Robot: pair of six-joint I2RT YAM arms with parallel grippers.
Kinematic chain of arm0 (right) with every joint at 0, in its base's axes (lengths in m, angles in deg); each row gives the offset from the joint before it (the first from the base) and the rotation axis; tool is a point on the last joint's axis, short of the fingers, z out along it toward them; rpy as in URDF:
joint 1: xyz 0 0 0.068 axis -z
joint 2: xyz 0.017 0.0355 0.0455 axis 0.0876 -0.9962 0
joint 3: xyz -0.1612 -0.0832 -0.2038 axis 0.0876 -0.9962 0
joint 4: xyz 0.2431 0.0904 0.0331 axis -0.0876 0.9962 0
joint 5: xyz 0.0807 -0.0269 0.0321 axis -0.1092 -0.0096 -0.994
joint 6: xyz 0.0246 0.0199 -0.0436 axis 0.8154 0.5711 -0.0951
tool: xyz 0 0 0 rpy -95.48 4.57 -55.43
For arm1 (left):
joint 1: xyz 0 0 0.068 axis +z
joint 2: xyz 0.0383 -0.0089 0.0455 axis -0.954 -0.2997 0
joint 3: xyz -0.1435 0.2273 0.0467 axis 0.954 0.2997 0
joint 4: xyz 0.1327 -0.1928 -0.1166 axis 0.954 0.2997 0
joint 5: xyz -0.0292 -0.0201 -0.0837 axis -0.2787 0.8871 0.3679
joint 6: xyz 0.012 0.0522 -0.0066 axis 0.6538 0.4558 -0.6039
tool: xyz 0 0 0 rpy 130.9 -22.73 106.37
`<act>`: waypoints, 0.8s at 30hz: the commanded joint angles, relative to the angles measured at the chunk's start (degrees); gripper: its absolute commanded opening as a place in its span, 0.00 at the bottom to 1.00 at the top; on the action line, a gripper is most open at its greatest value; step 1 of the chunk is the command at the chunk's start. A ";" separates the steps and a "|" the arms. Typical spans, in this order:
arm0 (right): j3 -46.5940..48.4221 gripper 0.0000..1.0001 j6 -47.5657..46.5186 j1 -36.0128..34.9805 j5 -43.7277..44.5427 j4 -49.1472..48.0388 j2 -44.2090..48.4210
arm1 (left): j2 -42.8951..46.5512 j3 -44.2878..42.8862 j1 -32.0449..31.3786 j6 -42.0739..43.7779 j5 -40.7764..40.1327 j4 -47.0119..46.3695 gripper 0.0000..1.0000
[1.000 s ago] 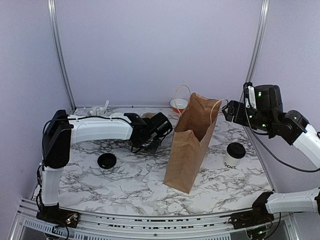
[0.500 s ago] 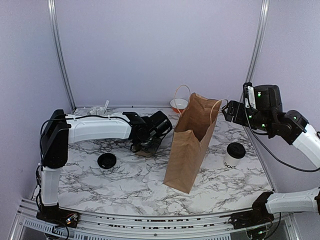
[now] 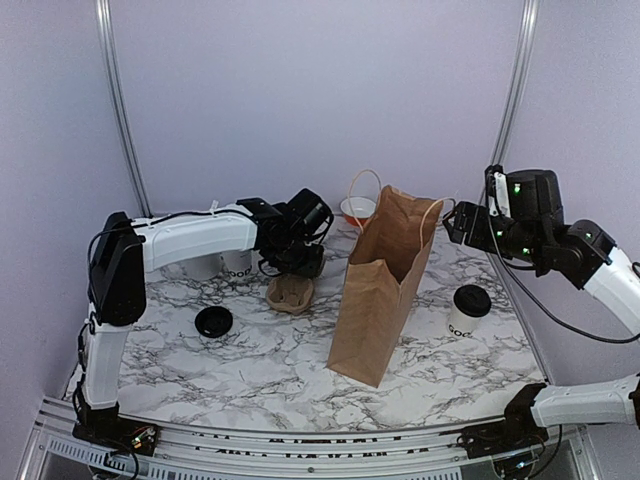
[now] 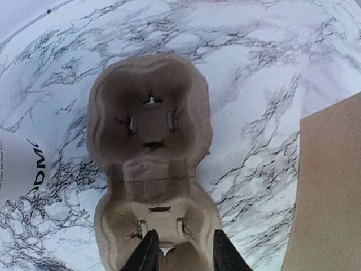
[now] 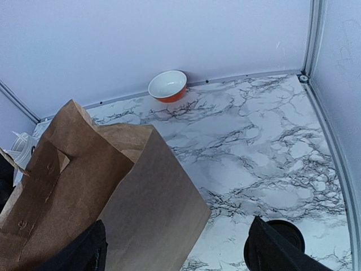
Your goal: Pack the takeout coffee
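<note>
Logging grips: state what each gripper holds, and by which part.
Nothing is held. The left gripper hangs open above the brown moulded-pulp cup tray; the right gripper is open and empty.

L arm stretches from lower left across to mid-frame, wrist bent over, left gripper pointing down, jaws a little apart. R arm is up high at the right edge, right gripper aimed toward centre, jaws spread wide.

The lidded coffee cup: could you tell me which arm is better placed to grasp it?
Right: the right claw, open, hovers near the coffee cup; the left claw sits beyond the bag, over the pulp tray.
</note>
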 commanded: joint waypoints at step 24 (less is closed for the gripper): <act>1.21 0.84 0.08 0.47 0.06 -0.49 -0.44 | -16.64 -20.84 0.79 5.84 -3.52 4.34 0.35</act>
